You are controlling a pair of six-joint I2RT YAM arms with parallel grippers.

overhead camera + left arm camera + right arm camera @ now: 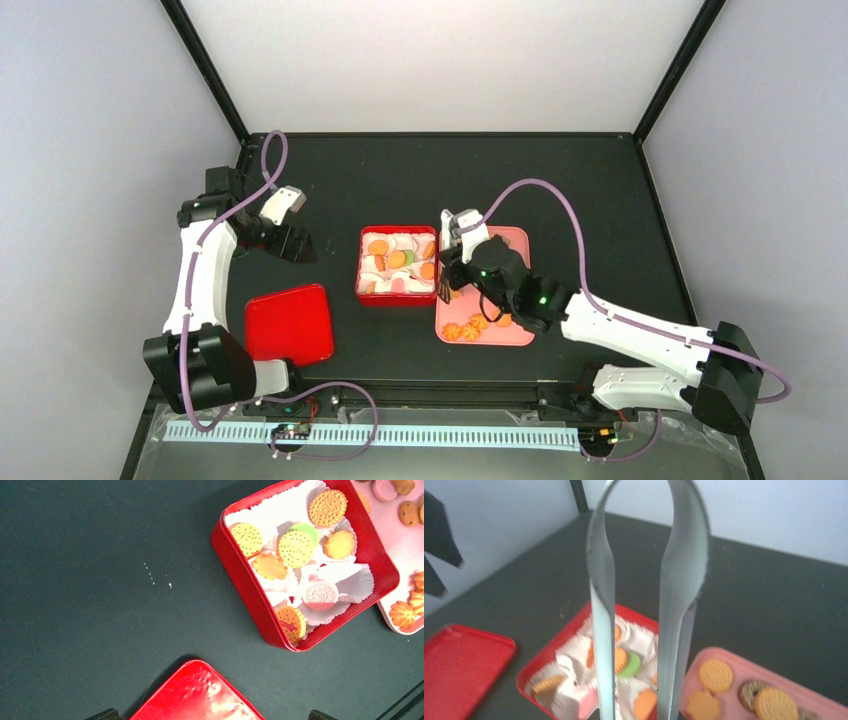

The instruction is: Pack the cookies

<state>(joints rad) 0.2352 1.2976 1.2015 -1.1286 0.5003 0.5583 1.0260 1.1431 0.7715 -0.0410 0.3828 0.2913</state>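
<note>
Left fingers, spread wide and empty, hang at 10 o'clock of the red box. Cookies sit in its paper cups; others on the pink tray at 3 o'clock. Right fingers apparently clamp the tongs. Judged light, stiff, crumbly: pinch edges gently.

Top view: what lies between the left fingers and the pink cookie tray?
The open red box, holding paper cups and cookies, sits between the left fingers and the pink tray; the top view shows it.
</note>
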